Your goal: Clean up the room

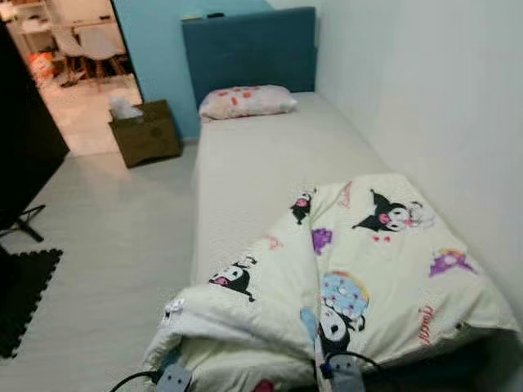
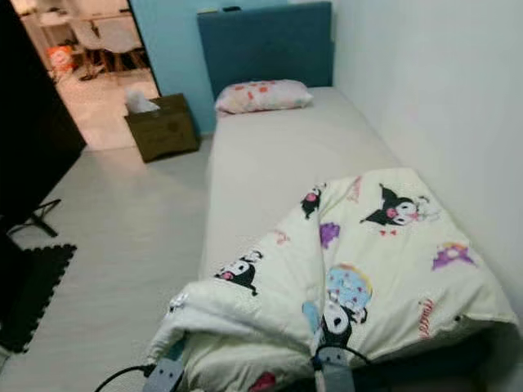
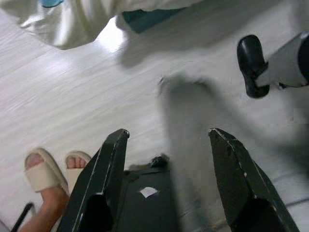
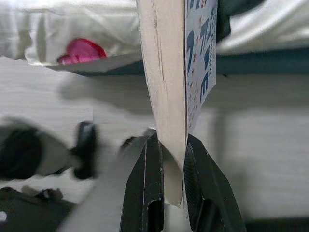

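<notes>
A cream cartoon-print quilt (image 1: 359, 269) lies bunched at the foot of the bed (image 1: 261, 163), its corner hanging over the near edge. My right gripper (image 4: 171, 140) is shut on a blue-printed paper package, held upright in front of the bed's edge and above the floor. In the left wrist view my left gripper (image 3: 169, 135) is open with nothing between its fingers, high over the pale floor beside the hanging quilt corner (image 3: 72, 24). Both silver wrists show at the bottom of the eye views, the left (image 1: 173, 378) and the right (image 1: 345, 374).
A pillow (image 1: 248, 101) lies below the blue headboard (image 1: 249, 49). A brown box (image 1: 147, 131) stands on the floor left of the bed. A black mat (image 1: 20, 294) lies at the far left. A person's sandalled feet (image 3: 43, 174) stand below my left gripper.
</notes>
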`<state>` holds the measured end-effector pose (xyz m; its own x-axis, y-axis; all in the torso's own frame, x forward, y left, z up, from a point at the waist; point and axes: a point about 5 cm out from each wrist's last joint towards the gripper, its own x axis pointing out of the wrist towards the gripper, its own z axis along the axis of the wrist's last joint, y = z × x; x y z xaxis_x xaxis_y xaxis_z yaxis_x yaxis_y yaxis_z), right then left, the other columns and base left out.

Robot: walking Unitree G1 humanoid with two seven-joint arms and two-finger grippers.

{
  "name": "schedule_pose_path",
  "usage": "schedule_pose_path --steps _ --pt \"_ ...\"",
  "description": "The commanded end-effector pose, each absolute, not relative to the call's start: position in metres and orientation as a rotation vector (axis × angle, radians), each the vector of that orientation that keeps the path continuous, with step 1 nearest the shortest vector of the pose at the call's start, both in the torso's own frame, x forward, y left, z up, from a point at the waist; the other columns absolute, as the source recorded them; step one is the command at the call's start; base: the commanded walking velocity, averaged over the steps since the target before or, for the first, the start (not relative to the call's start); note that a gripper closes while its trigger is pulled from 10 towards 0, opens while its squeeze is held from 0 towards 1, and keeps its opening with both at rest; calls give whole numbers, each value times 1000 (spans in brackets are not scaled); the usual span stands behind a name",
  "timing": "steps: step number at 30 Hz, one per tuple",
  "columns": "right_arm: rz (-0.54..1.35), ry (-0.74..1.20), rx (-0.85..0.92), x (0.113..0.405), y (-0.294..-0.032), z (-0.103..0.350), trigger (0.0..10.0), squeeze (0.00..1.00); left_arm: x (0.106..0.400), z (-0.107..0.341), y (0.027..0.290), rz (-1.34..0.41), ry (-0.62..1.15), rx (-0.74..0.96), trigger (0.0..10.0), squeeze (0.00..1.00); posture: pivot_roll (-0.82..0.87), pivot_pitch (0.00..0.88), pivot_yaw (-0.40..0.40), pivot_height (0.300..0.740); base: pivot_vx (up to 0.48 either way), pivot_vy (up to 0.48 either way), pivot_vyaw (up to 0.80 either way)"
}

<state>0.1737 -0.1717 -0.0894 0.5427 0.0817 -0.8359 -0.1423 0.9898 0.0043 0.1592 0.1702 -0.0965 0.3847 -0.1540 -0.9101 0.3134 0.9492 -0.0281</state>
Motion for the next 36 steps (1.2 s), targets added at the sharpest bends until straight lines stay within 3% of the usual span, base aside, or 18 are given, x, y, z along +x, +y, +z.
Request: schedule_pose_path --steps 1,11,24,32,35,36 --pt "176 994 -80 173 -161 -91 10000 0 157 -97 176 -294 1147 189 10000 0 -5 0 24 727 0 0 0" --pt "252 1022 -126 170 -158 -92 10000 0 155 -98 176 -280 1149 182 10000 0 -3 0 12 727 0 0 0" --pt "340 1016 -158 168 -154 -92 10000 0 155 -98 172 -288 1151 182 10000 0 -4 0 9 727 0 0 615" --pt "564 977 -156 168 -135 -89 10000 0 157 -98 168 -298 1143 162 10000 0 -5 0 11 727 0 0 625" --pt "822 930 -166 172 -122 -82 10000 0 158 -97 166 -315 1142 150 10000 0 -7 0 10 727 0 0 625" --pt "822 930 -166 172 -122 -82 10000 0 158 -97 166 -315 1142 150 10000 0 -7 0 10 727 0 0 625"
